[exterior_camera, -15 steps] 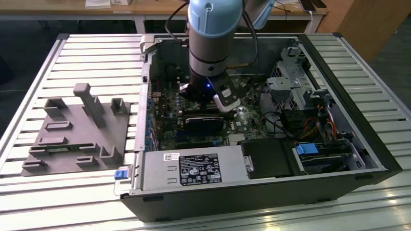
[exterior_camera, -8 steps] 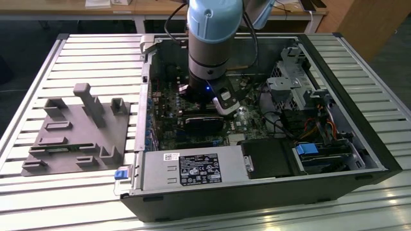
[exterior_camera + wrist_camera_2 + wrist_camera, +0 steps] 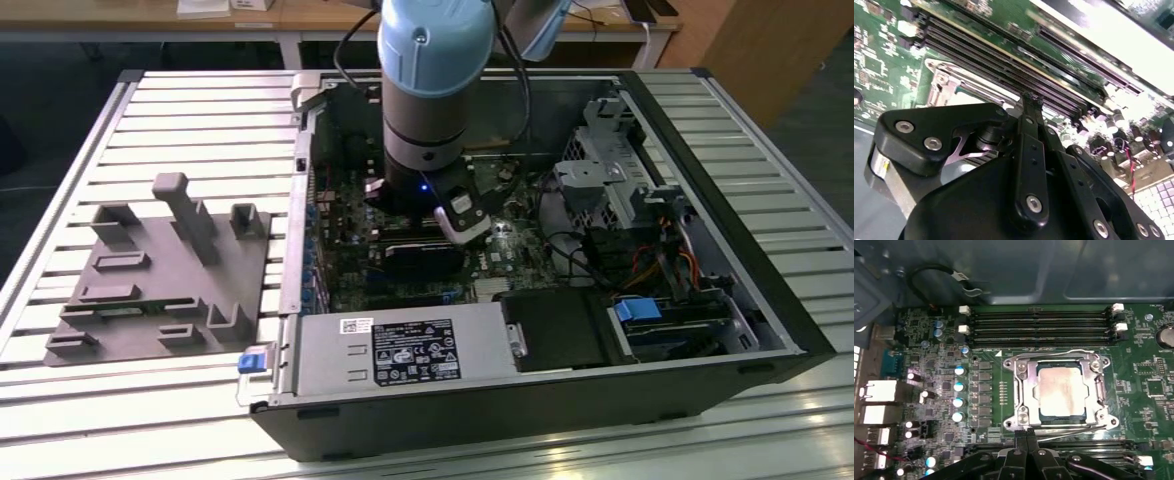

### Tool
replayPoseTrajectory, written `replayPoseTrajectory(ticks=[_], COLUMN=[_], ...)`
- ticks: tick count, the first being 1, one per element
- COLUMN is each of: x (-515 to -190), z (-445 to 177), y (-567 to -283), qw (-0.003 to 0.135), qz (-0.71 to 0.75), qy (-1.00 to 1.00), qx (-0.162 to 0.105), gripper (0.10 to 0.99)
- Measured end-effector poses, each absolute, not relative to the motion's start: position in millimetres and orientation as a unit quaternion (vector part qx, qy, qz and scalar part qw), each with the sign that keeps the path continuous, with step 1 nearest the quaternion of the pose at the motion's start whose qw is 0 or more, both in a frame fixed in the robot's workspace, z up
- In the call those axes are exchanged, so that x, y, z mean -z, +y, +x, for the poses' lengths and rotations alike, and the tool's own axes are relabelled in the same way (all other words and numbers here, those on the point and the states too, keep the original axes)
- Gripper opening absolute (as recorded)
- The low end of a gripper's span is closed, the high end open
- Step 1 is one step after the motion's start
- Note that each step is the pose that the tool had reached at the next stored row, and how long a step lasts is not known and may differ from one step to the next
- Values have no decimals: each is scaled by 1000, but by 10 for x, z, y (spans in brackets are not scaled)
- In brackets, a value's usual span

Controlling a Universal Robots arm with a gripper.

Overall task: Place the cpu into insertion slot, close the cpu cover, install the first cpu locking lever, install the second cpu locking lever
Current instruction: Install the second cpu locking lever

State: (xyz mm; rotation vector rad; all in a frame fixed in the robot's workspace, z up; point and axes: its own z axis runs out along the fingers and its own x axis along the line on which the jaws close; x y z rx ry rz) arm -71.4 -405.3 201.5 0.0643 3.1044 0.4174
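**CPU seated, cover down, gripper clenched at socket edge**

First wrist view: the cpu point(image 3: 1061, 390) lies flat in the insertion slot point(image 3: 1060, 427), framed by the cpu cover point(image 3: 1024, 390), which lies down around it. Wire levers run along two sides of the socket. Gripper point(image 3: 1027, 432) fingertips are pressed together, holding nothing, just beside the socket rim. Exterior view: white-printed label on the power supply point(image 3: 400, 352); its text is not legible.

In the exterior view the arm point(image 3: 424, 90) blocks the socket area; in the second wrist view the gripper point(image 3: 1030, 102) body hides most of the cpu cover point(image 3: 944, 80).
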Motion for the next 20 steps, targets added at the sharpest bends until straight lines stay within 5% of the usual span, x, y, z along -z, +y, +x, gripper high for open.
replayPoseTrajectory(ticks=[20], x=[-1905], z=[-771], y=[-4058], qw=[4], qz=[21], qy=[987], qx=[-158], gripper=[106])
